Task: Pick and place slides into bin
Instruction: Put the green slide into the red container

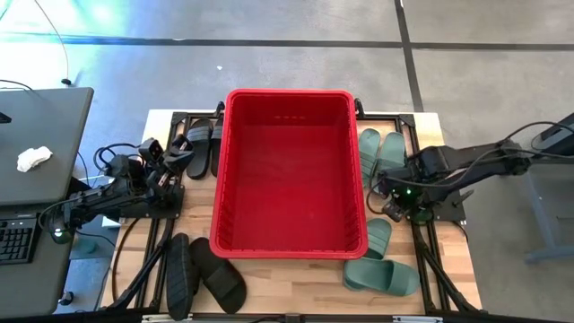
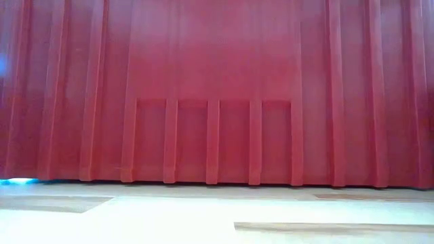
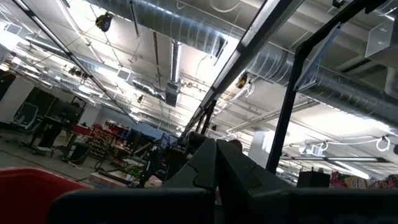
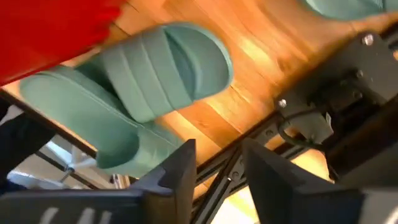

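Approach step: right claw (image 4: 214,165) part-open, empty, right of empty bin (image 1: 289,175), near green slide (image 4: 146,93). Next: descend onto strap.

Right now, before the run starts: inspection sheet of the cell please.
Surface: wooden table, black frame rails along its edges.
Job's things: red bin mid-table, nothing seen inside; black slides at far left and near left; green slides at far right and near right.
Clutter: nothing seen on the table.
Grippers: left gripper by the far black slides, fingers shut, empty; right gripper above the near green slides, fingers apart, empty.
Cables: bundle at the left arm's base.
Surroundings: grey desk with a keyboard and a crumpled white wad.
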`<state>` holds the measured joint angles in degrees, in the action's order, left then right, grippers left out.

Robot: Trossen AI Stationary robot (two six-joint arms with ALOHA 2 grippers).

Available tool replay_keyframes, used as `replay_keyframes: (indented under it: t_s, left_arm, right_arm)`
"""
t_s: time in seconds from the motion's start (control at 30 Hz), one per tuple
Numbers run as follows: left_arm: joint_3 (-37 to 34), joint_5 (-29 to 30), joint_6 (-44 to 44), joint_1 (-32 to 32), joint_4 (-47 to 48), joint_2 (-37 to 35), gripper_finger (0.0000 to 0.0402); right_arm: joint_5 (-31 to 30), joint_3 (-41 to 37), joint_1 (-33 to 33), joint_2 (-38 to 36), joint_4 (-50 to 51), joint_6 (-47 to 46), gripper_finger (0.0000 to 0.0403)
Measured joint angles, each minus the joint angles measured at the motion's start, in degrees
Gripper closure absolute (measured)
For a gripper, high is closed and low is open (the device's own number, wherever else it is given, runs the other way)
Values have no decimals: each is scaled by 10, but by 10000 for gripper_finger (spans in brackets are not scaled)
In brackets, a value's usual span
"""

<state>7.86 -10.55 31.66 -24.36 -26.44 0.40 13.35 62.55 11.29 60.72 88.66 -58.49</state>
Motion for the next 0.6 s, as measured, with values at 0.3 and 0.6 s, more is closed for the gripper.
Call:
replay_keyframes:
  t_s: [0.3,0.6]
  left_arm:
    - [0,0,-30,0,18,0,401]
    - [0,0,-31,0,26,0,401]
  right_arm:
    - [-244,-34,74,17,13,-109,261]
    - [-338,-70,121,100,13,-81,261]
